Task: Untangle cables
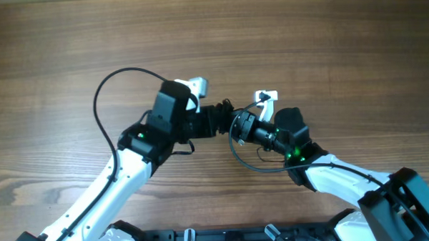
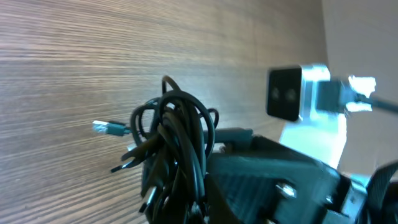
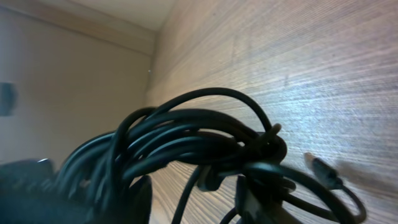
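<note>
**Desk:** What was the left hand doing in that shot?

**Operator:** The left gripper (image 1: 216, 122) was clamped shut well above mid-table, nose to nose with the right gripper (image 1: 237, 125). At its tip I had the cables (image 2: 177, 140), a knotted black bunch of loops. The exact pinch point was hidden under the bunch.

**Desk:** And the right hand?

**Operator:** I couldn't tell whether it was wide or narrow. From above, its fingers were buried where the two arms met. Its own camera was filled by the cables (image 3: 199, 143), loops wound over one another.

**Desk:** Where did the bundle sit?

**Operator:** Between the two grippers, at the centre of the wooden table (image 1: 326, 31). From the left wrist it looked raised off the wood rather than lying flat, though I couldn't be certain. One silver-tipped plug (image 2: 106, 128) stuck out to the side of the bunch, and dark plug ends (image 2: 124, 165) poked out just below it. On the right wrist camera, another plug (image 3: 323, 168) trailed out of the knot, close to the tabletop.

**Desk:** Anything further out?

**Operator:** Beyond the bunch I saw a black box (image 2: 286, 93) on a white mount. From overhead, the left arm's own thick cable (image 1: 96, 109) arched out over the wood, well apart from the tangle.
</note>
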`<move>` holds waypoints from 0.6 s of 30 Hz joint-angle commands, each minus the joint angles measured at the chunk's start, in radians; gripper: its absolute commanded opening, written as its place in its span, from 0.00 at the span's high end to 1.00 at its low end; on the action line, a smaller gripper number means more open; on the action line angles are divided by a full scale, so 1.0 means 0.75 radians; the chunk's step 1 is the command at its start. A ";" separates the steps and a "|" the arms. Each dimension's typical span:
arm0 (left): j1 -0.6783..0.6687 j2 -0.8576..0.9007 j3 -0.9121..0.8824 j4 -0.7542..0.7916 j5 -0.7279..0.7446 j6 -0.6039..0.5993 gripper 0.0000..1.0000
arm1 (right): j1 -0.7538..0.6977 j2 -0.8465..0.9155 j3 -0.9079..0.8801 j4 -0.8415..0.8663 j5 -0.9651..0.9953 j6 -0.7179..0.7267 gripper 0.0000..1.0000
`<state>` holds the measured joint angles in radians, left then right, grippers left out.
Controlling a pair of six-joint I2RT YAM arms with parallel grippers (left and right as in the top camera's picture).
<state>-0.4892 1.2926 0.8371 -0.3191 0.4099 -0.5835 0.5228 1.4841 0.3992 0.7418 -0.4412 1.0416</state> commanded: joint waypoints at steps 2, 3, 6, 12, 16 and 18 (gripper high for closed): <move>0.152 0.005 0.006 0.011 0.031 -0.180 0.96 | -0.154 0.016 0.009 0.002 -0.245 -0.035 0.39; 0.186 0.005 0.006 0.011 0.048 -0.182 0.96 | -0.208 0.016 0.009 0.002 -0.303 -0.047 0.34; 0.268 0.005 0.006 -0.004 0.062 -0.260 0.96 | -0.351 0.016 0.009 0.003 -0.488 -0.061 0.19; 0.282 0.005 0.006 -0.013 0.056 -0.261 0.96 | -0.297 0.016 0.009 0.002 -0.676 -0.062 0.36; 0.282 0.005 0.006 -0.020 0.056 -0.260 0.96 | -0.150 0.016 0.009 0.004 -0.546 -0.062 0.48; 0.282 0.005 0.006 -0.047 0.056 -0.260 0.96 | -0.085 0.016 0.009 0.014 -0.456 -0.060 0.52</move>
<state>-0.2810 1.2972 0.8368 -0.3397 0.4301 -0.7696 0.4084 1.4868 0.4015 0.7406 -0.8600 1.0073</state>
